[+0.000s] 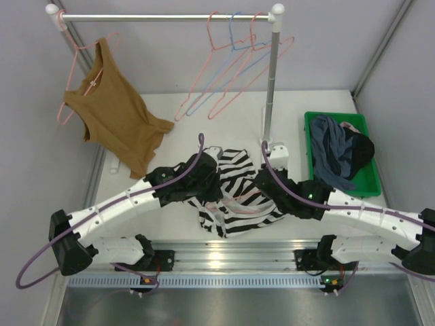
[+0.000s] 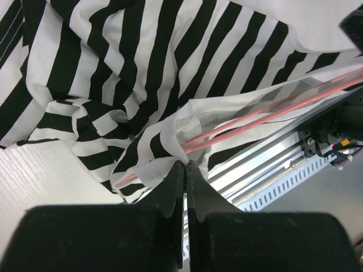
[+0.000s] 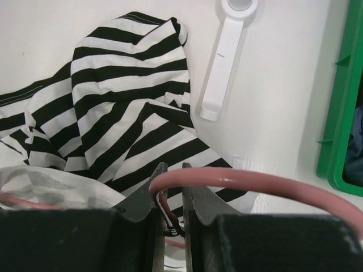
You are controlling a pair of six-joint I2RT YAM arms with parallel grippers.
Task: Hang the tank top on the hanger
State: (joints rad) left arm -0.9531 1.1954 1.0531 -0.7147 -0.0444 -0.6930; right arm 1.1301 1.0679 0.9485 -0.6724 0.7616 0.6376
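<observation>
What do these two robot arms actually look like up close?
The left arm and right arm match: white segments, bulky black joints, a purple cable looping along each. Each ends in two flat black fingers tapering to points.

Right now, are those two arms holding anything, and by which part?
Left gripper: jaws pinch the tank top by a white edge. Right gripper: jaws clamp the hanger at its twisted neck.

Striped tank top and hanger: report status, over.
Left gripper jaws shut on striped tank top hem. Right gripper jaws shut on pink hanger neck. Hanger partly inside top. No obstruction seen.
</observation>
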